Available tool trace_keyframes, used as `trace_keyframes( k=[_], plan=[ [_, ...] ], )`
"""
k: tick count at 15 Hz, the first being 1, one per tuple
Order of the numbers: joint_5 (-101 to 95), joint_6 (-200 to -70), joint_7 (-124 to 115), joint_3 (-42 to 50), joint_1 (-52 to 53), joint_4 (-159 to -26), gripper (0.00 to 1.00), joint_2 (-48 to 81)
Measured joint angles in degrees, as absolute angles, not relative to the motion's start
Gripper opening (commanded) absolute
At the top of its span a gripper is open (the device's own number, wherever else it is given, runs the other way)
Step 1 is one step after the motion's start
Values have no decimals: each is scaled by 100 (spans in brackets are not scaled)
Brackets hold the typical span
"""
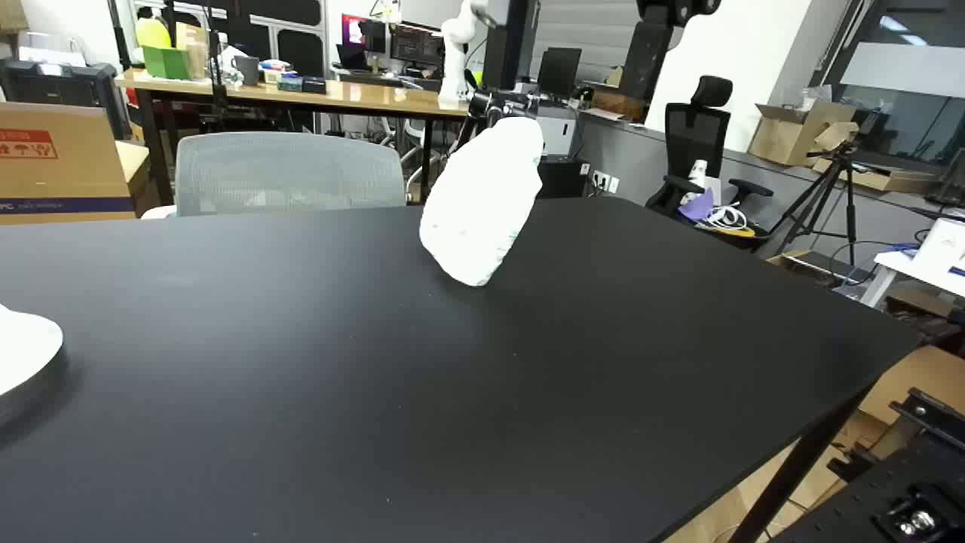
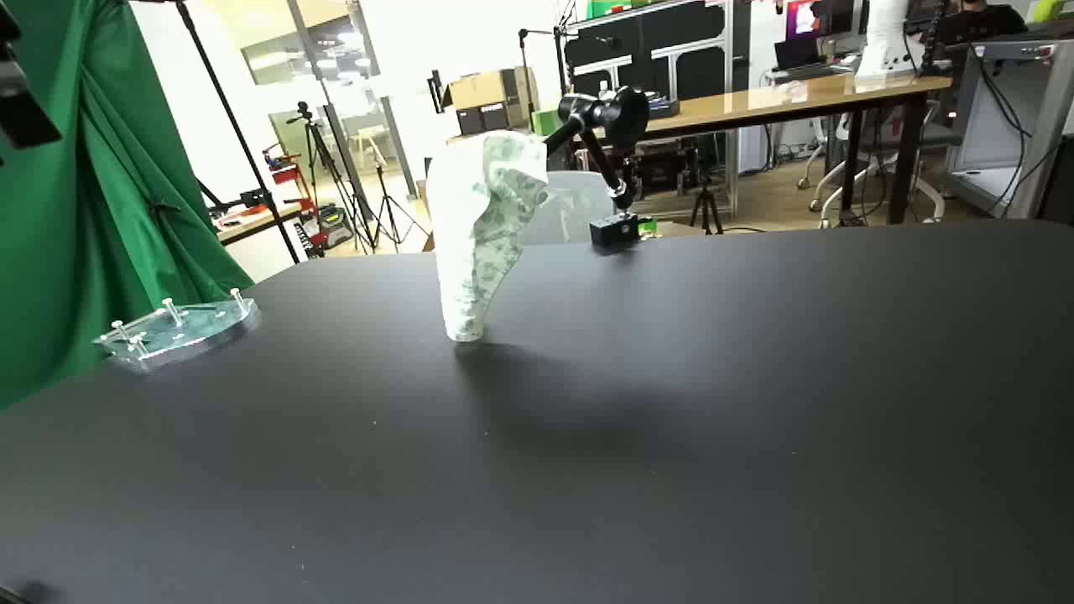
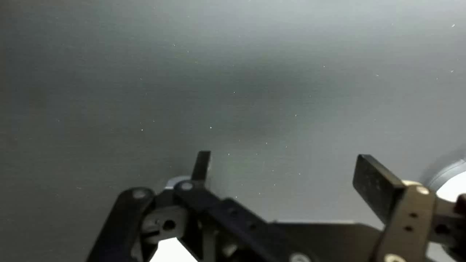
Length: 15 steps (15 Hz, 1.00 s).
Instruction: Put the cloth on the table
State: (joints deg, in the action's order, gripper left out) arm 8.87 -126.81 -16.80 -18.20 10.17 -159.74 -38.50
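The cloth (image 1: pixel 482 204) is white with a faint green pattern. In both exterior views it hangs draped over a black jointed stand arm above the table (image 1: pixel 317 362); its patterned side (image 2: pixel 495 226) faces the camera in an exterior view. Its lower end is close to the tabletop; I cannot tell if it touches. My gripper (image 3: pixel 284 156) is open and empty above the dark tabletop in the wrist view, and the cloth is not identifiable there. Part of the gripper shows at the top edge in an exterior view (image 1: pixel 652 60) and at the top left (image 2: pixel 25 101), apart from the cloth.
The black jointed stand (image 2: pixel 600 126) has a block base at the table's far edge. A clear plate with upright bolts (image 2: pixel 180 331) lies near a green curtain (image 2: pixel 92 193). A white rounded object (image 1: pixel 26 347) is at the table's left. A grey chair (image 1: pixel 290 173) stands behind.
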Motion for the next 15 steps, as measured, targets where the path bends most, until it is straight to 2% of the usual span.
trace_keyframes(
  k=[15],
  plan=[
    [867, -12770, -1654, -1775, 1016, -15974, 100, -3839]
  ],
)
